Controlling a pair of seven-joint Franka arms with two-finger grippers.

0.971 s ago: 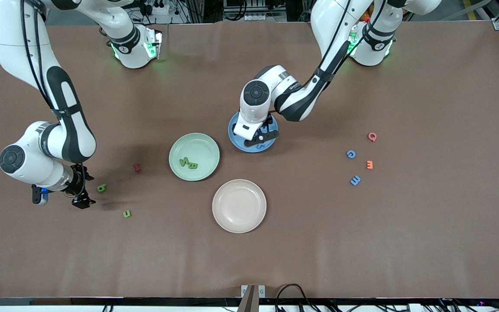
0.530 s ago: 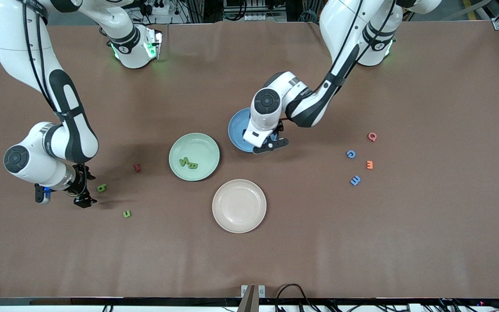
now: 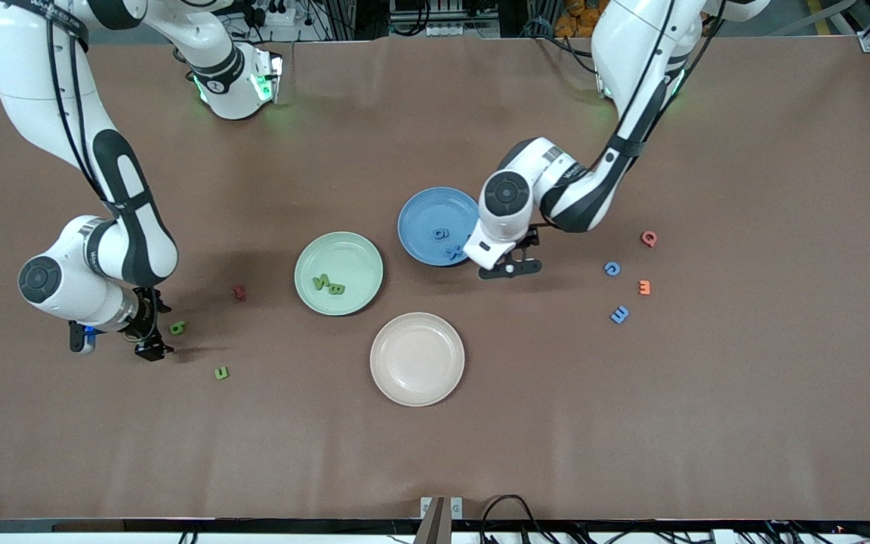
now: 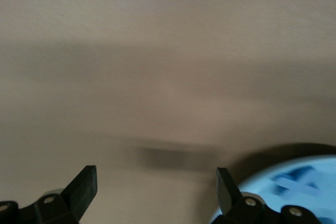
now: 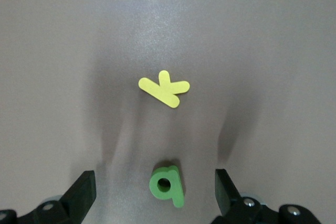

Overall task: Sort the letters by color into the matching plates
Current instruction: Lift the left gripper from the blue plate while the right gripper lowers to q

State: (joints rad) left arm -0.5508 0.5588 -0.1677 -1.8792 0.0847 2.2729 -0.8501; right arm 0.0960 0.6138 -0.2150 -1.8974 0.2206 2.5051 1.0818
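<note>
The table (image 3: 435, 438) is evenly lit from overhead, with soft shadows cast. The left wrist view is smeared; the right wrist view is sharp.

Three plates (image 3: 417, 360), twelve letters (image 3: 619, 314).

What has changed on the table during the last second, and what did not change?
The left gripper, fingers open and empty, moved off the blue plate toward the left arm's end of the table, uncovering two blue letters in the plate. The right gripper, fingers open, shifted slightly toward the green letter. Plates and loose letters stayed put.
</note>
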